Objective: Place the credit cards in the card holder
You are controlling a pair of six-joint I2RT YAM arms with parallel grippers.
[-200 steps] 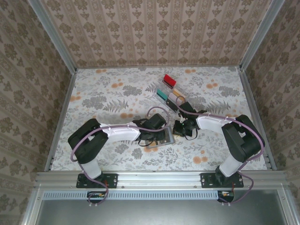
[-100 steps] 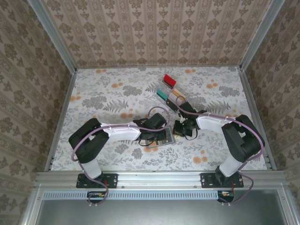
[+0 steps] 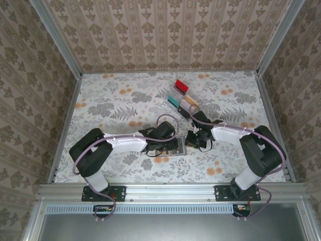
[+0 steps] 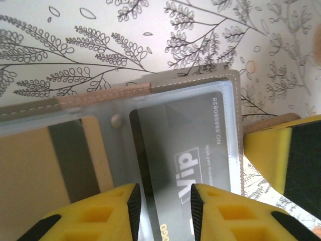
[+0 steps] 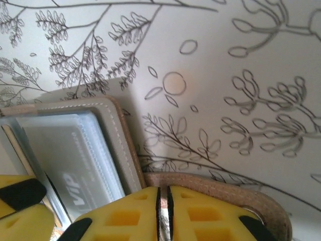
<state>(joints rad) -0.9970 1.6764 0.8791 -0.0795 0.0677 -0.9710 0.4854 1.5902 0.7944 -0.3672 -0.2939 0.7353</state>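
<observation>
Currently left gripper (image 4: 164, 196) jaws apart over grey card (image 4: 200, 130) in card holder (image 4: 100, 95); right gripper (image 5: 163, 196) seemingly pinches its flap (image 5: 225, 187).

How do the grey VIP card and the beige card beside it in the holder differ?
Face: the grey card is dark grey with pale "Vip" lettering and a number; the beige card is yellowish with a dark stripe. Place: in the left wrist view, the grey card sits right of the stud, the beige card left of it. Both lie flat inside the open card holder.
</observation>
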